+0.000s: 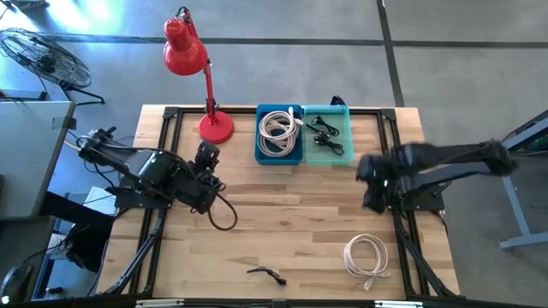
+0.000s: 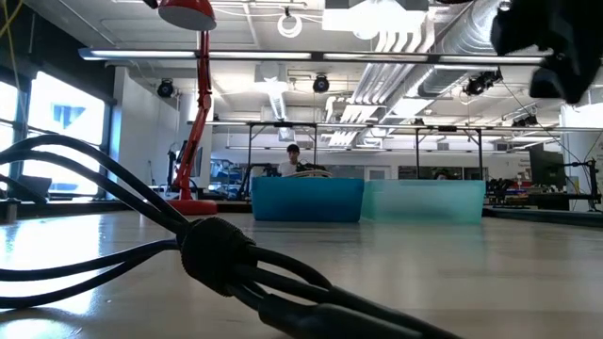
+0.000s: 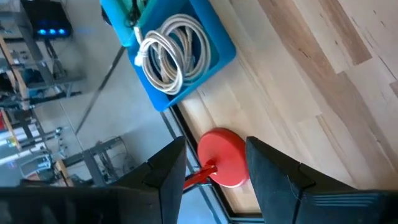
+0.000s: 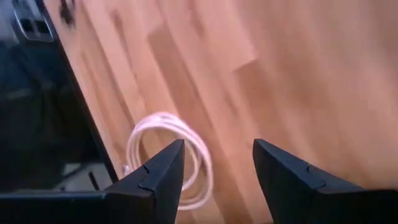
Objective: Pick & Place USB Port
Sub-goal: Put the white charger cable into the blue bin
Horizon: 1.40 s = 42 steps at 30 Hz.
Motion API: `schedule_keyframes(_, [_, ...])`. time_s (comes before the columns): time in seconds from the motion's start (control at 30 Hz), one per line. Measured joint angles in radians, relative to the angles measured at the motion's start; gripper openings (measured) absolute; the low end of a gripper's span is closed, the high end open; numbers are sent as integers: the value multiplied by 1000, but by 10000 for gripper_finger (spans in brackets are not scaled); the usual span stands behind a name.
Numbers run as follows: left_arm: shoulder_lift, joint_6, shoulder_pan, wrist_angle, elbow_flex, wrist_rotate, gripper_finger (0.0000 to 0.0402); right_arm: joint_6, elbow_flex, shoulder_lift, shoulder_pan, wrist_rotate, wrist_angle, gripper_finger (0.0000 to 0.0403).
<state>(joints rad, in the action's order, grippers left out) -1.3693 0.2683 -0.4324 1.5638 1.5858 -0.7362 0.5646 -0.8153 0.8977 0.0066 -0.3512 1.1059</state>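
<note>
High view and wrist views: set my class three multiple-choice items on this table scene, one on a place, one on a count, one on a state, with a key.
1. Where does the loose white cable coil lie?
A. Inside the teal bin
B. On the bare wood near the table's front right corner
C. Under the red lamp

2. How many bins stand at the back edge of the table?
A. One
B. Two
C. Three

3. How do the fingers of the right gripper stand?
A. Apart, holding nothing
B. Shut on the white coil
C. Shut on a black cable

Key:
1 B, the high view shows it on the wood, away from the bins.
2 B, a blue bin and a teal bin stand side by side.
3 A, the right wrist view shows bare wood between the two fingers.
</note>
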Motion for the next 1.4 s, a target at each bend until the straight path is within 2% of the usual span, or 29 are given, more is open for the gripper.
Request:
schedule_keyframes(0.17, [0,-11,0,-19,-48,56,161,232,228,7,290,1,-283,182])
schedule_keyframes(0.4, [0,-5,0,-52,-79,81,161,337,353,108,471,84,-448,164])
schedule_keyframes(0.67, [0,-14,0,-114,-79,104,161,355,352,254,551,76,-661,152])
schedule_keyframes(0.9, [-1,-12,0,-152,-79,107,161,345,348,379,590,66,-664,153])
schedule_keyframes(1.17, [-1,-12,0,-183,-79,128,161,310,340,469,611,124,-676,153])
schedule_keyframes(1.3, [0,-13,0,-285,-93,107,161,321,338,470,609,204,-633,148])
schedule_keyframes(1.4, [0,24,0,-401,-135,98,161,297,340,466,585,217,-623,119])
